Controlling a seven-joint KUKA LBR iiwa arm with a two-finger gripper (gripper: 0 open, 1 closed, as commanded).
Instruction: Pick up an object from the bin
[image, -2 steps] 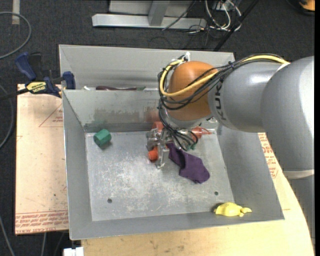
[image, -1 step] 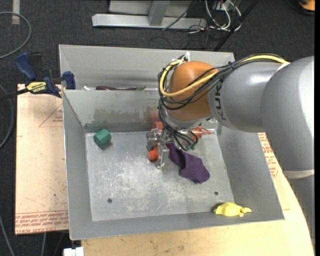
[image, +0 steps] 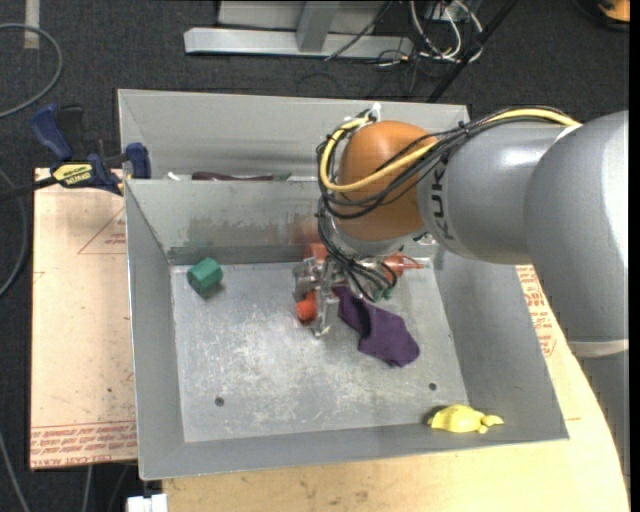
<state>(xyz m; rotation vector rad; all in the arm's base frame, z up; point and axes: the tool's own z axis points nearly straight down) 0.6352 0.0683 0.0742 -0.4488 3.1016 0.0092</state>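
Single camera, mounted above, tilted slightly off vertical; looks down into grey metal bin (image: 150, 330). Silver arm (image: 540, 200) enters from right.

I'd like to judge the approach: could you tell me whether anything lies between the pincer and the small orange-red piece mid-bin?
Nothing visible does. The pincer stands right beside the orange-red piece. The purple cloth lies on the pincer's other side; the green block sits well off.
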